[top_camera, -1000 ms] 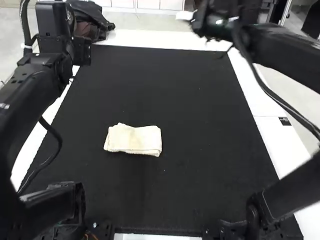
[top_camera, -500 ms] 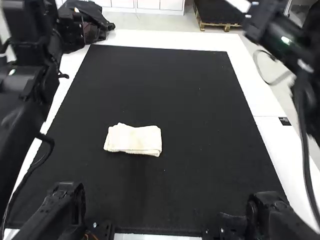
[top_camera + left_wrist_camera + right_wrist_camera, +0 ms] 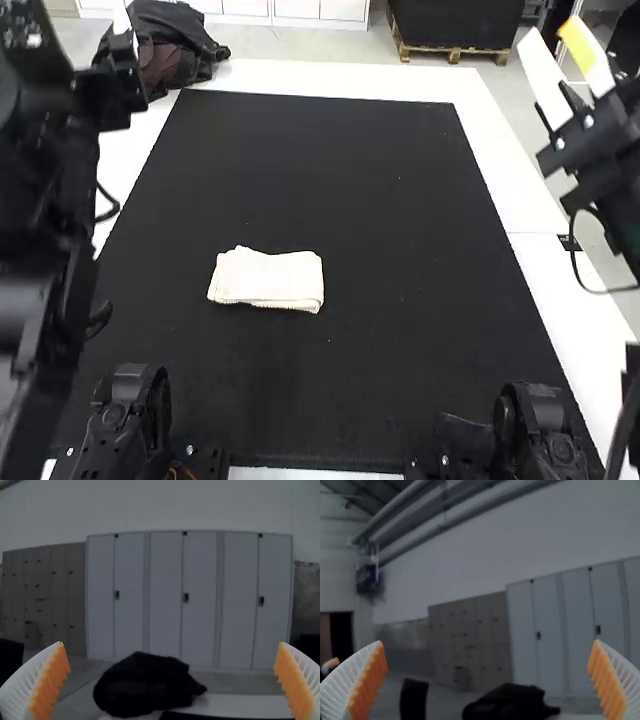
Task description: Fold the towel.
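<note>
Towel (image 3: pixel 268 278) lies folded on black mat (image 3: pixel 350 180). Left gripper (image 3: pixel 171 642), right gripper (image 3: pixel 488 642) both open, empty. Main risk: needless re-grip, fold judged unfinished, pulling layers askew.

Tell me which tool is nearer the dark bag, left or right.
Left tool: in the high view it shows right by the bag at the far-left corner of the table; the right tool is across at the right.

1 ea. of towel (image 3: pixel 266 278), mat (image 3: pixel 330 170), tbl (image 3: pixel 502 165) & bundle (image 3: pixel 178 45), + 2 arms (image 3: pixel 50 240).
</note>
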